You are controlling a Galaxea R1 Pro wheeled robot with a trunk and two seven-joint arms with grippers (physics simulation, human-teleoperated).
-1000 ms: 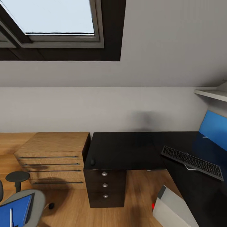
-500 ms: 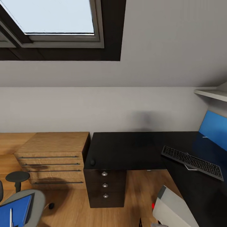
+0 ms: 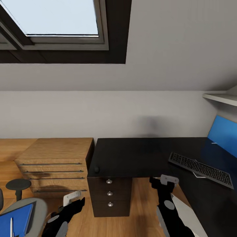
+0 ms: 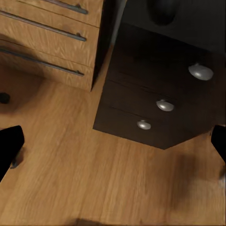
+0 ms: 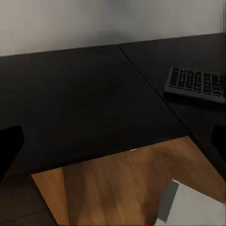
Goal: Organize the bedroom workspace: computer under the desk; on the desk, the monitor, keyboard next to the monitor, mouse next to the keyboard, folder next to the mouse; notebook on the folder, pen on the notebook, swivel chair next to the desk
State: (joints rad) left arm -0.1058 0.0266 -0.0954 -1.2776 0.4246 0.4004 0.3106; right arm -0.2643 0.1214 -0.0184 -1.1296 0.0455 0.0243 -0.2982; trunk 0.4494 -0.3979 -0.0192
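Two pincers, left pincer (image 3: 76,197) and right pincer (image 3: 161,182), hover spread and empty before the tabletop (image 3: 131,154), keyboard (image 3: 200,169) already on it; folder (image 3: 16,219) with pen (image 3: 12,226) waits on the swivel chair (image 3: 39,210), so I'd fetch it next.

Skylight (image 3: 56,18) over grey wall (image 3: 115,112), wood floor (image 3: 144,200) (oak-toned).

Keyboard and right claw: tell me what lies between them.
In the head view, only bare black top of the desk separates the keyboard from the right claw; the right wrist view agrees.
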